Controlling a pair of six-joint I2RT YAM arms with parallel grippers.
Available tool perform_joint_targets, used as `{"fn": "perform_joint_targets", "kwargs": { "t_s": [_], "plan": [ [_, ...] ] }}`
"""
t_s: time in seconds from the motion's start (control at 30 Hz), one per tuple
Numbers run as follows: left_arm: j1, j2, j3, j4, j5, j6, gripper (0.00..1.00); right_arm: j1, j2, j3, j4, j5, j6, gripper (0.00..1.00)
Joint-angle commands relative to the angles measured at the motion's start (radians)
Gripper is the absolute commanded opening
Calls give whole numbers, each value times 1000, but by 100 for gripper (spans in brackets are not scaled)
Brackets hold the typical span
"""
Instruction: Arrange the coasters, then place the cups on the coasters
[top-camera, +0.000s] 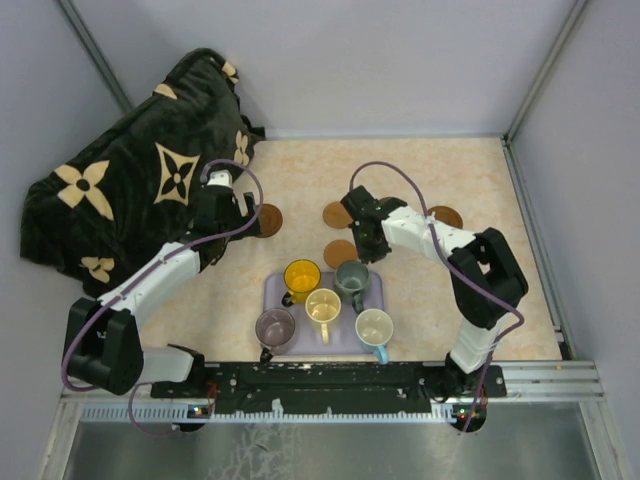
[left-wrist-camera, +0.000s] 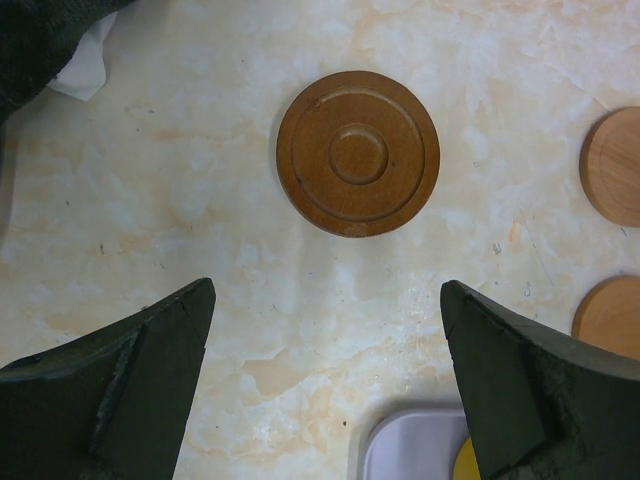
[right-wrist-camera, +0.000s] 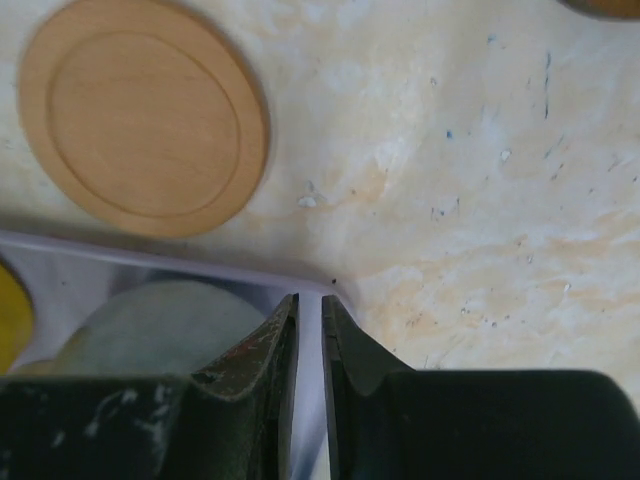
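surface: beige marbled table (top-camera: 470, 180) | walls (top-camera: 400, 60): grey | left tool (left-wrist-camera: 328, 290): spread wide | right tool (right-wrist-camera: 309, 300): closed

brown coasters (left-wrist-camera: 357, 153), lavender tray (top-camera: 375, 286), yellow cup (top-camera: 301, 276), marbled table (top-camera: 330, 170)

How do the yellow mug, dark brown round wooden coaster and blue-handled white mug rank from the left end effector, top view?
1. Dark brown round wooden coaster, just beside the left end effector.
2. Yellow mug, middle, toward the near edge.
3. Blue-handled white mug, farther right, nearest the near edge.
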Motion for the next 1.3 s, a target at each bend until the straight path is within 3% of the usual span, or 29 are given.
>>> {"fn": "perform_joint_targets", "kwargs": {
  "t_s": [0.0,0.2,0.57,0.83,1.27],
  "plan": [
    [4,-8,-13,2,19,-22,100,39,-33,-38,66,-43,19,16],
    [4,3,-15,0,23,-28,100,58,13,-30,94,-61,20,17],
    [4,-4,-20,-10,-14,-21,100,58,239,102,80,-93,14,18],
    [4,9,-10,-10,-21,-20,100,58,412,315,21,-100,-23,20],
    [4,59,4,-6,-44,-15,100,56,686,792,-105,-95,-46,21]
  ]
}}
